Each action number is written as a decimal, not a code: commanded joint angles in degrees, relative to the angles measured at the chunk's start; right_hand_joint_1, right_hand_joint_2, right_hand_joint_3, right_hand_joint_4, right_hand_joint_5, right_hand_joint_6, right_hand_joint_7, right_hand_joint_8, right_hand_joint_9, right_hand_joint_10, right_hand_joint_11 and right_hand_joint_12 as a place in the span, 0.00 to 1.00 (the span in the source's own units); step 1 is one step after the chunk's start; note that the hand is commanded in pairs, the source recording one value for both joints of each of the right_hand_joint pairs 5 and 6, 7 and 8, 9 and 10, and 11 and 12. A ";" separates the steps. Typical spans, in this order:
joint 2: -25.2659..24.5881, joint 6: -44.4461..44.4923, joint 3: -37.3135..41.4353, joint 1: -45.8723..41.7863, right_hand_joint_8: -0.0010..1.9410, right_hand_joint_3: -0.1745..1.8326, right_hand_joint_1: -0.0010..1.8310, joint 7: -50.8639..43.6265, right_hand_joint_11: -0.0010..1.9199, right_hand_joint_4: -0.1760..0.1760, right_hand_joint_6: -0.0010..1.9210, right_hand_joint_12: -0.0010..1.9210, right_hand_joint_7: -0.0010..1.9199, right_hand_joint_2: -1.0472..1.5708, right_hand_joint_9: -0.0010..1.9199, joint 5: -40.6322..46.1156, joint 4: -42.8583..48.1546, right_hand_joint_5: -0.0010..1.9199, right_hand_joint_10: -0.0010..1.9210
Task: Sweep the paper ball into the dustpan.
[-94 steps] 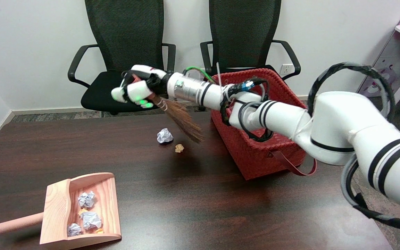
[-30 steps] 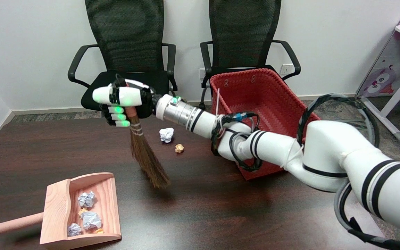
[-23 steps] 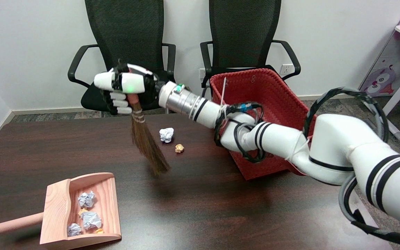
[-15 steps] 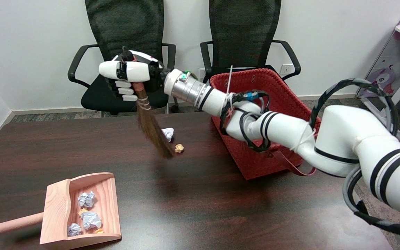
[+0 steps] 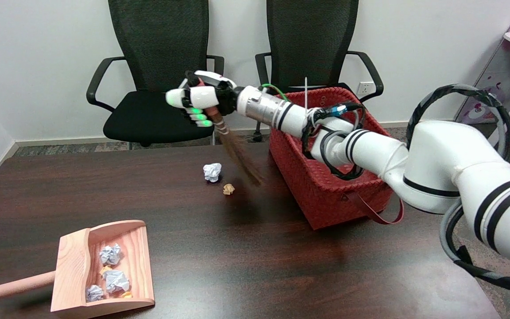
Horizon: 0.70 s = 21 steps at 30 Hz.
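Note:
My right hand [image 5: 202, 101] grips the handle of a small brown straw broom [image 5: 242, 156], held in the air above the table's far side. The bristles slant down to the right and are blurred; their tip hangs just right of two paper balls, a white one [image 5: 212, 172] and a smaller tan one [image 5: 228, 189], both lying on the dark table. The wooden dustpan [image 5: 137, 248] sits at the near left, its open mouth facing right, with several crumpled paper balls [image 5: 114, 280] inside.
A red woven basket [image 5: 326, 186] stands on the table right of the balls, close behind the broom, with my forearm passing over it. Two black office chairs [image 5: 157, 66] stand past the table's far edge. The dustpan's handle [image 5: 20, 285] points left.
The hand has swung the broom up and to the right, from left of the paper balls to their right side. Both balls and the dustpan lie where they were.

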 commanded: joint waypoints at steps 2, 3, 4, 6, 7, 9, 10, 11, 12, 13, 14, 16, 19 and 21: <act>1.04 -6.22 -3.25 -3.29 0.99 0.97 0.51 -2.10 1.00 0.42 1.00 1.00 1.00 0.82 1.00 -1.24 8.72 1.00 1.00; 0.94 -6.30 -3.25 -3.57 0.99 0.97 0.51 -2.18 1.00 0.42 1.00 1.00 1.00 0.82 1.00 -1.24 8.72 1.00 1.00; 0.62 -6.31 -3.25 -4.23 0.99 0.97 0.51 -2.26 1.00 0.42 1.00 1.00 1.00 0.82 1.00 -1.24 8.72 1.00 1.00; 0.00 -6.32 -3.16 -5.22 0.99 0.97 0.51 -2.36 1.00 0.42 1.00 1.00 1.00 0.82 1.00 -1.24 8.72 1.00 1.00; -0.43 -6.08 -3.16 -5.74 0.99 0.97 0.51 -2.36 1.00 0.42 1.00 1.00 1.00 0.82 1.00 -1.24 8.72 1.00 1.00; -0.88 -5.72 -3.39 -6.22 0.99 0.98 0.51 -2.36 1.00 0.42 1.00 1.00 1.00 0.82 1.00 -1.24 8.72 1.00 1.00; -1.38 -5.39 -3.50 -6.32 0.99 0.98 0.51 -2.36 1.00 0.42 1.00 1.00 1.00 0.81 1.00 -1.24 8.72 1.00 1.00; -1.89 -5.12 -3.59 -6.40 0.99 0.98 0.51 -2.36 1.00 0.42 1.00 1.00 1.00 0.81 1.00 -1.24 8.72 1.00 1.00; -2.18 -4.87 -3.60 -6.41 0.99 0.99 0.51 -2.36 1.00 0.42 1.00 1.00 1.00 0.81 1.00 -1.24 8.72 1.00 1.00; -2.69 -4.51 -3.67 -6.41 0.99 0.99 0.51 -2.36 1.00 0.42 1.00 1.00 1.00 0.81 1.00 -1.24 8.72 1.00 1.00; -3.23 -4.08 -3.77 -6.26 0.99 0.99 0.51 -2.36 1.00 0.41 1.00 1.00 1.00 0.81 1.00 -1.24 8.63 1.00 1.00; -3.88 -3.36 -3.77 -5.91 0.99 1.00 0.51 -2.36 1.00 0.41 1.00 1.00 1.00 0.80 1.00 -1.24 8.55 1.00 1.00; -4.16 -2.55 -3.54 -5.46 0.99 1.00 0.51 -2.36 1.00 0.41 1.00 1.00 1.00 0.80 1.00 -1.24 7.12 1.00 1.00; -4.33 -2.14 -2.88 -5.38 0.99 1.00 0.51 -2.36 1.00 0.41 1.00 1.00 1.00 0.80 1.00 -1.24 6.09 1.00 1.00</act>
